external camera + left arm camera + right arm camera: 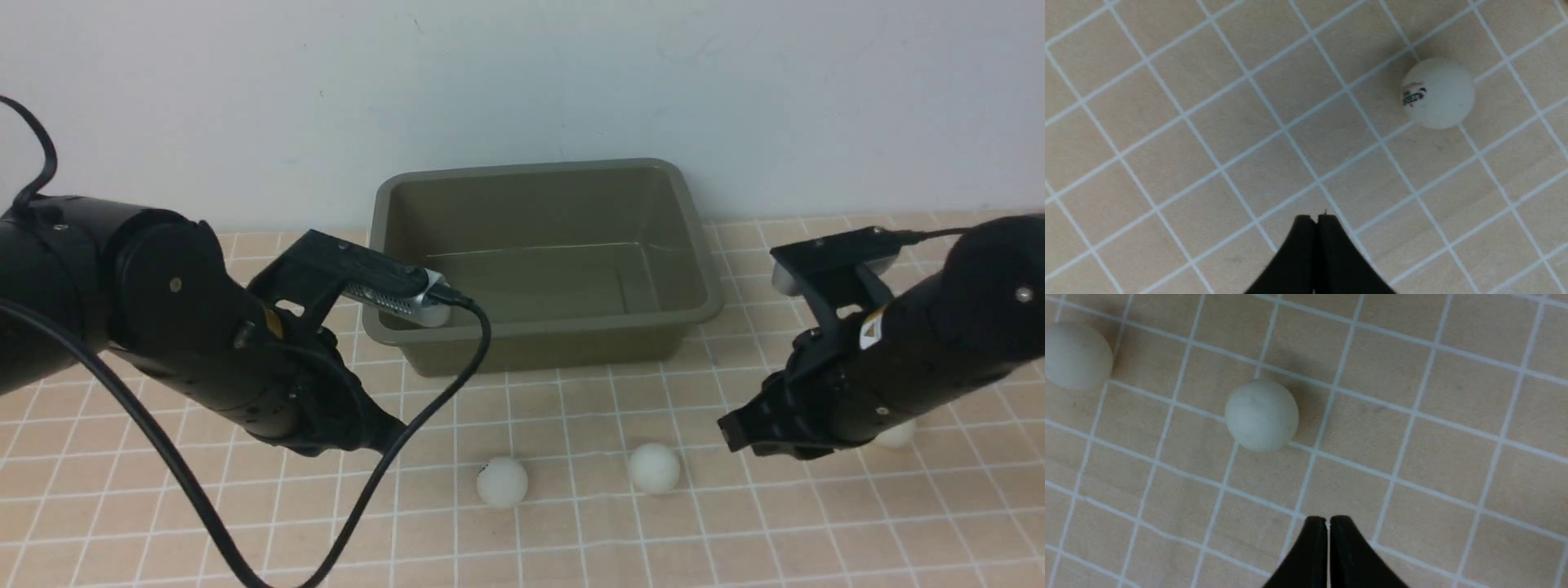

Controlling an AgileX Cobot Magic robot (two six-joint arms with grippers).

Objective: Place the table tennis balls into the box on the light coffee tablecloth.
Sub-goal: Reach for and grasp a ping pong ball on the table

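Note:
The olive-green box (704, 269) stands at the back middle of the light coffee tablecloth (571, 539); its visible floor is bare. Two white table tennis balls (502, 482) (654, 467) lie in front of it. A third ball (896, 434) peeks out from behind my right arm. My left gripper (392, 433) (1316, 218) is shut and empty, low over the cloth, apart from the logo-printed ball (1438, 93). My right gripper (729, 431) (1328, 520) is also shut on nothing, just right of the nearest ball (1261, 415); another ball (1075, 355) lies beyond it.
A white wall rises right behind the box. A black cable (384, 482) from my left arm loops down over the cloth at the front left, close to the left ball. My left wrist camera (400, 298) hangs over the box's near left corner.

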